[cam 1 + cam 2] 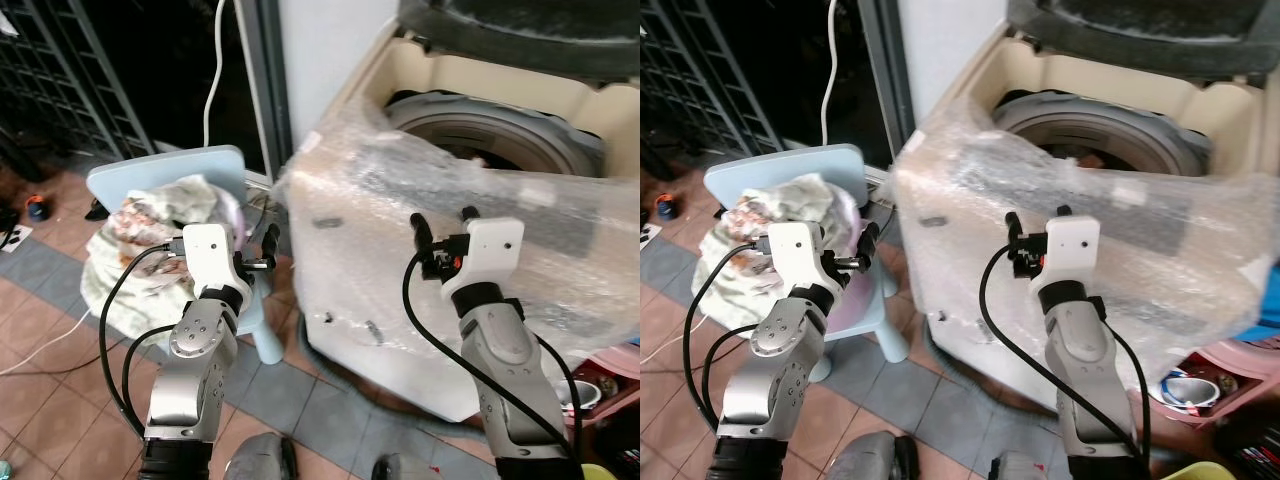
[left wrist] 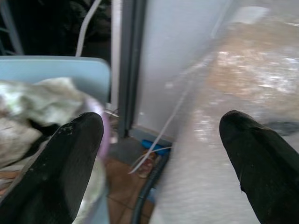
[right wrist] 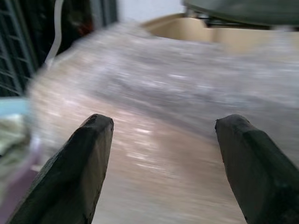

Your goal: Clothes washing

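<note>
Both grippers, left (image 1: 262, 250) and right (image 1: 443, 232), gape wide and empty; clothes (image 1: 165, 215) at nine o'clock; plastic wrap (image 1: 520, 230) on washer (image 1: 480, 90) could snag fingers.

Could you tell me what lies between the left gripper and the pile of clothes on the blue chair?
Nothing: in the left eye view the left gripper sits just beside the clothes on the chair.

Cream top-load washing machine (image 1: 470, 80) under crinkled clear plastic wrap (image 1: 520, 230), front panel obscured; raised dark lid (image 1: 520, 30) cut off at frame top. Drum contents too dim to ID. Right wrist view motion-blurred.
</note>
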Controlling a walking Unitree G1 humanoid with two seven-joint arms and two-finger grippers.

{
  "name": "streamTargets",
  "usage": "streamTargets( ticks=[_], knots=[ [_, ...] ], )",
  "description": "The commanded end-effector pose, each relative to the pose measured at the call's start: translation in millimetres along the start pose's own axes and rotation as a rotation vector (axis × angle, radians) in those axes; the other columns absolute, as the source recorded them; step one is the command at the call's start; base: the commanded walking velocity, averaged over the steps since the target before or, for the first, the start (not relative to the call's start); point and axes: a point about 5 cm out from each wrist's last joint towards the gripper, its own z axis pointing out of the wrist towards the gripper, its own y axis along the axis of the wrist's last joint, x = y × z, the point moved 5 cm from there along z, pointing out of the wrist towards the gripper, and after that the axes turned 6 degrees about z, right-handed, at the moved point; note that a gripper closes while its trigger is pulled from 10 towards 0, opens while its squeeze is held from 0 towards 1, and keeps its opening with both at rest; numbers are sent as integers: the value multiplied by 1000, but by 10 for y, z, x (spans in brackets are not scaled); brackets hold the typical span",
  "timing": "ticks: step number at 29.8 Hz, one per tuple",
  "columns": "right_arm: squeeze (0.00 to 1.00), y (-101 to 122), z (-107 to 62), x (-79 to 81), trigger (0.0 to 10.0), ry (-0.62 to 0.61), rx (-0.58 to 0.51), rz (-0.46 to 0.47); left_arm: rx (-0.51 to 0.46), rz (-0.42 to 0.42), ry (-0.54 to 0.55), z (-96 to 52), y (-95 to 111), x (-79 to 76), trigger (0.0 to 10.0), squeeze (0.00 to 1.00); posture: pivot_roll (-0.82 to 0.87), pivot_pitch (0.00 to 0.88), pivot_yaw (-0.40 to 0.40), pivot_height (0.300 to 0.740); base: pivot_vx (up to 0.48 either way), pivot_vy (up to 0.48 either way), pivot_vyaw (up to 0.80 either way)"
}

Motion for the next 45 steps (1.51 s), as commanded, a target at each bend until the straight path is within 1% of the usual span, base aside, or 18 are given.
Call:
streamTargets(
  ticks=[1, 2, 9, 10, 13, 18, 19, 20, 22, 24, 27, 28, 32, 35, 36, 41, 44, 45],
  knots=[
    [1000, -25, -18, 8, 10000, 11, 22, 31, 11, 1, 9, -17, -25, 31, 10000, 0, -42, 62, 73, 740, 0, 379, 0],
    [0, -49, -32, 21, 10000, 23, 25, 30, 10, 1, 9, -15, -24, 29, 10000, 0, -42, 62, 73, 740, 0, 382, 0],
    [0, -269, -97, -51, 10000, -18, 92, 22, 9, 1, 9, -1, -19, 17, 10000, 0, -44, 60, 71, 740, 0, 381, 0],
    [0, -327, -87, -59, 10000, -34, 123, -33, 9, 1, 10, 1, -18, 24, 10000, 0, -44, 60, 74, 740, 0, 416, 0],
    [0, -307, -70, -6, 10000, -3, 112, -29, 15, 6, 13, 4, -24, 36, 10000, 0, -41, 57, 75, 740, 0, 457, 0],
    [0, -237, -72, 43, 10000, 42, 78, -179, 7, 8, 15, 28, -2, 51, 10000, 0, -44, 49, 79, 740, 0, 480, 0],
    [0, -237, -72, 43, 10000, 42, 78, -179, 7, 8, 15, 28, -2, 51, 10000, 0, -44, 49, 79, 740, 0, 480, 0],
    [0, -243, -84, 42, 10000, 61, 82, -106, 2, 6, 13, 41, 7, 48, 10000, 0, -50, 42, 79, 740, 0, 345, 0],
    [0, -243, -84, 42, 10000, 61, 82, -106, 2, 6, 13, 41, 7, 48, 10000, 0, -50, 42, 79, 740, 0, 345, 0],
    [0, -242, -18, -106, 10000, 17, 80, -44, -12, -8, 14, 92, 35, 40, 10000, 0, -51, 0, 74, 740, 0, 0, 0],
    [0, -235, 82, -187, 10000, -25, 78, -93, -15, -29, 19, 145, 54, 44, 10000, 0, -57, 0, 70, 740, 0, 0, 0],
    [0, -238, 165, -181, 10000, -37, 67, -43, -22, -38, 18, 196, 71, 53, 10000, 0, -66, 0, 66, 740, 0, 0, 0],
    [0, -163, 274, -218, 10000, -79, 43, -7, -37, -20, 30, 269, 95, 108, 10000, 0, -93, 0, 66, 740, 0, 0, 0],
    [0, -150, 289, -174, 10000, -16, 53, -11, -47, -9, 51, 329, 119, 158, 10000, 0, -108, 0, 76, 740, 0, 0, 0],
    [0, -175, 290, -177, 10000, 11, 61, 26, -61, -4, 60, 384, 151, 185, 10000, 0, -118, 0, 87, 740, 0, 0, 0],
    [0, -188, 397, -411, 10000, -117, 50, 19, -73, 9, 62, 462, 183, 181, 10000, 0, -121, 0, 109, 740, 0, 0, 0],
    [0, -166, 450, -377, 10000, -122, 39, -6, -77, 16, 55, 474, 195, 162, 10000, 0, -111, 0, 100, 740, 0, 0, 0],
    [0, -188, 462, -269, 10000, -85, 46, 27, -79, 12, 56, 475, 190, 171, 10000, 0, -106, 0, 93, 740, 0, 0, 0]
  ],
)
